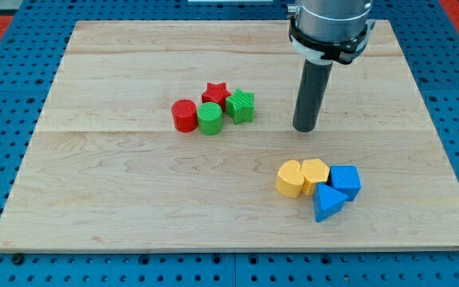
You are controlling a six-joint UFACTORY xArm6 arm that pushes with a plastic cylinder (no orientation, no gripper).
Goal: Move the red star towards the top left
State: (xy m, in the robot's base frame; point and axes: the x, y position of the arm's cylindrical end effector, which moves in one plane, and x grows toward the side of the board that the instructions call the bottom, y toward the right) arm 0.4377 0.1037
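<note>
The red star (215, 92) lies on the wooden board (118, 183) a little above the middle, at the top of a tight cluster. It touches a green cylinder (209, 119) below it and a green block (241, 106) to its right. A red cylinder (185, 115) sits at the cluster's left. My tip (305, 127) rests on the board to the right of the cluster, about 65 pixels right of the green block and apart from every block.
A second cluster lies at the lower right: a yellow heart (290, 178), a yellow hexagonal block (315, 171), a blue block (345, 181) and a blue triangular block (327, 203). The arm's body (329, 28) hangs over the board's top edge.
</note>
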